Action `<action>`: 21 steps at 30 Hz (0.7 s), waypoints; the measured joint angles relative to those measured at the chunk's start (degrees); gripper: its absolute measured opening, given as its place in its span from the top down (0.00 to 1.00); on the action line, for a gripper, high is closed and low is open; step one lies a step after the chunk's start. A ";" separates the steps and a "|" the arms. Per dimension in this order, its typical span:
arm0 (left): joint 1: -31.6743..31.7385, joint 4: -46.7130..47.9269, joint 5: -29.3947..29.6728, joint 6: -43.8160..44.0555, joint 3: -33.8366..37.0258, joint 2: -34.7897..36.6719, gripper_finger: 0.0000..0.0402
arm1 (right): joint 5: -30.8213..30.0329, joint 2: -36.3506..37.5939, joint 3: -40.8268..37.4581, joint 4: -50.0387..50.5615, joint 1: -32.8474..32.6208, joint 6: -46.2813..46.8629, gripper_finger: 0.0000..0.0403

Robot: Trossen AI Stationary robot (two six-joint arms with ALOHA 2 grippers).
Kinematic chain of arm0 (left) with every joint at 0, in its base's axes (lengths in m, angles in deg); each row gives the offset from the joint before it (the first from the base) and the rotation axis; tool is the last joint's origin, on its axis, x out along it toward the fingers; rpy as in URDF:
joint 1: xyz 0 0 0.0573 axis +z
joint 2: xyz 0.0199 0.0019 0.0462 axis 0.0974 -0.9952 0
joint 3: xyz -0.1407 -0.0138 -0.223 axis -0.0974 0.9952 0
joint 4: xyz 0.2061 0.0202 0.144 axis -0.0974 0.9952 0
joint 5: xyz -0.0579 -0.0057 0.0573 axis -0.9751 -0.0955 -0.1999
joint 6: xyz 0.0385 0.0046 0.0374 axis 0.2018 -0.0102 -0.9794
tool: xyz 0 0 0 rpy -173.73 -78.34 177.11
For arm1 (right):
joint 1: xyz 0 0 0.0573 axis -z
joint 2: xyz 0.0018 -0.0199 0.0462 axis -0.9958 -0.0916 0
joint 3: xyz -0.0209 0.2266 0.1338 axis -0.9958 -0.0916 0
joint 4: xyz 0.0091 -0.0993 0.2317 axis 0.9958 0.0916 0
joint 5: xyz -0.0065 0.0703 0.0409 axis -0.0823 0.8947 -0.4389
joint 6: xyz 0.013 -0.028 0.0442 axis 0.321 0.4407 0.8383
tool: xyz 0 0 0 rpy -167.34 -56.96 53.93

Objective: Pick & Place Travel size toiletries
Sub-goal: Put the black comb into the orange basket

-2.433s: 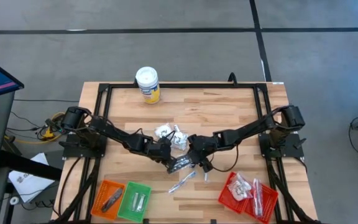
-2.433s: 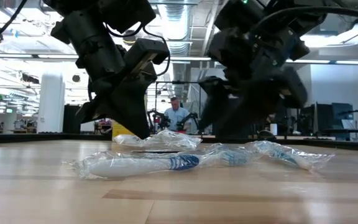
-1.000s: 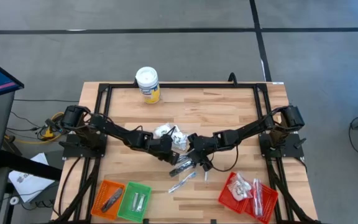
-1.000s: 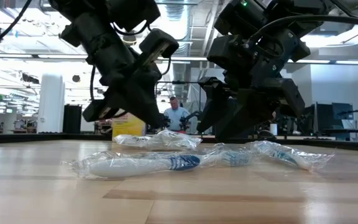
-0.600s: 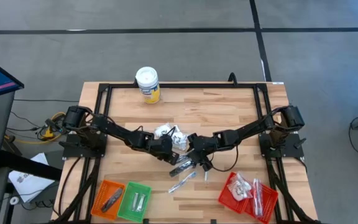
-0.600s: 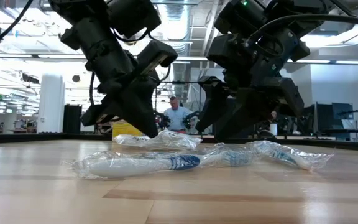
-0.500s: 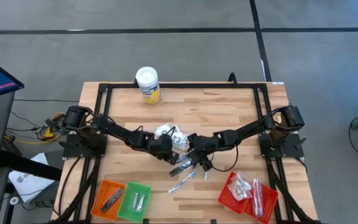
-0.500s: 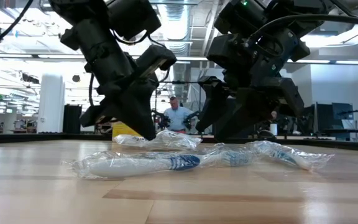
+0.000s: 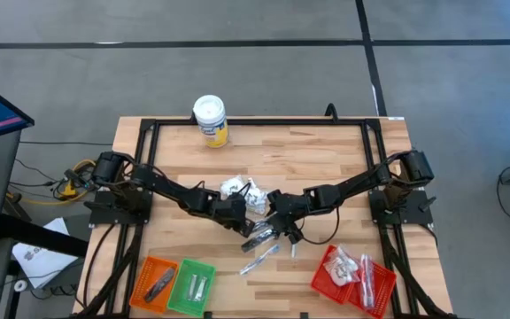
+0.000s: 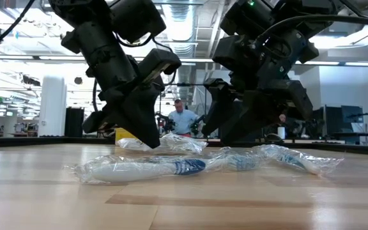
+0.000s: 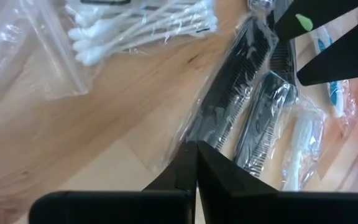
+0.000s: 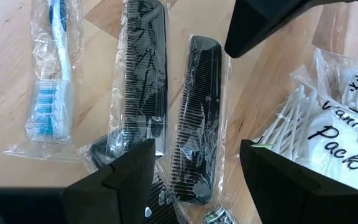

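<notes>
Two black combs (image 12: pixel 143 74) (image 12: pixel 194 124), each in a clear wrapper, lie side by side on the table (image 9: pixel 326 159). A wrapped toothbrush (image 12: pixel 50 68) lies beside them. White sachets and a bag of cotton swabs (image 11: pixel 135 25) lie in a pile (image 9: pixel 242 190) farther back. My left gripper (image 11: pixel 196 147) is shut, and its tip is low at the end of one comb's wrapper. My right gripper (image 12: pixel 197 180) is open above the combs' other ends, one finger on either side of them. My left gripper comes slanting down from the table's left. Its shut fingertips stand at the end edge of a comb's clear wrapper (image 11: pixel 188 138). Whether they touch the film or have any of it between them, I cannot tell. The comb lies flat on the table.
A white-lidded yellow canister (image 9: pixel 210 120) stands at the far edge. Orange (image 9: pixel 156 282) and green (image 9: pixel 193 285) baskets sit at the near left. A red basket (image 9: pixel 354 279) with wrapped items sits at the near right. Another toothbrush (image 10: pixel 292 157) lies near the front. A person (image 10: pixel 181 119) sits far behind.
My left gripper, shut throughout, has come down toward the wrapped combs and rolled a little. The combs and toothbrushes lie as before.
</notes>
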 joint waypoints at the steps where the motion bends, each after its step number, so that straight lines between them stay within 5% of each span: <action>1: 0.00 -0.03 0.03 -0.20 0.00 0.00 1.00 | 0.00 0.00 0.00 -0.02 0.00 0.01 0.43; 21: -0.74 -1.17 0.50 -2.27 -1.01 -0.30 1.00 | -0.33 0.00 0.00 -0.17 0.01 0.15 0.43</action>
